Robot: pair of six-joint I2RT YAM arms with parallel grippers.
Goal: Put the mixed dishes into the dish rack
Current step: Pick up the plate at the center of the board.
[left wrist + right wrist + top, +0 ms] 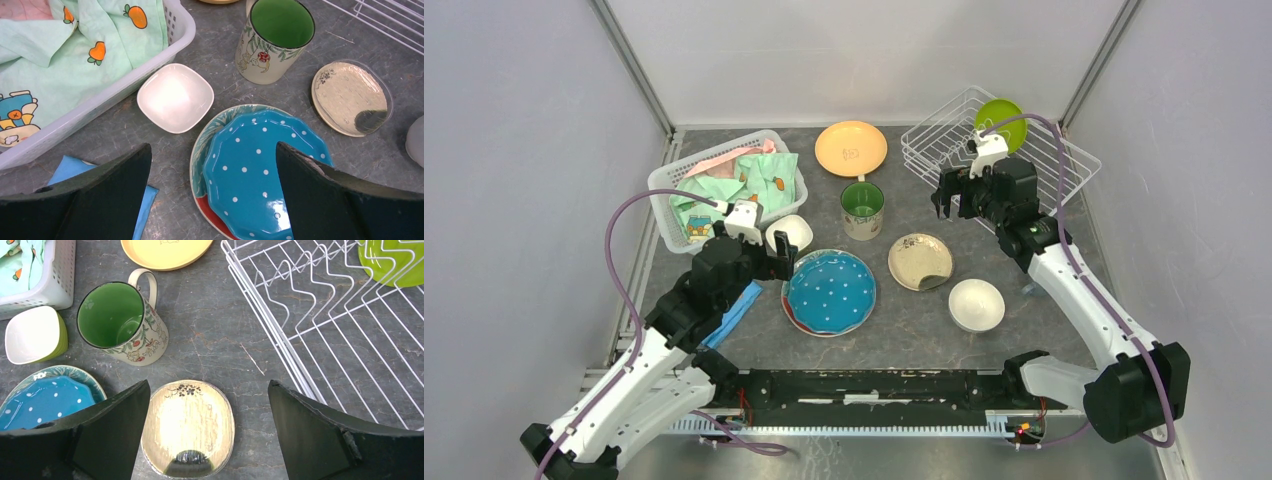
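The white wire dish rack (pixel 936 150) stands at the back right and holds a lime-green plate (pixel 1000 122) upright. On the table lie an orange plate (pixel 851 148), a beige mug green inside (pixel 862 210), a cream plate (pixel 920 261), a round white bowl (pixel 976 304), a small square white bowl (pixel 790 234) and a blue white-dotted plate (pixel 829 291) stacked on a red-and-teal plate (pixel 212 212). My left gripper (pixel 212 147) is open and empty above the dotted plate's left edge. My right gripper (pixel 208 385) is open and empty above the cream plate (pixel 187 427), left of the rack (pixel 300 330).
A white plastic basket of clothes (pixel 724 185) stands at the back left, close to the square bowl. A folded blue cloth (pixel 736 310) lies under my left arm. Grey walls close in the table on three sides.
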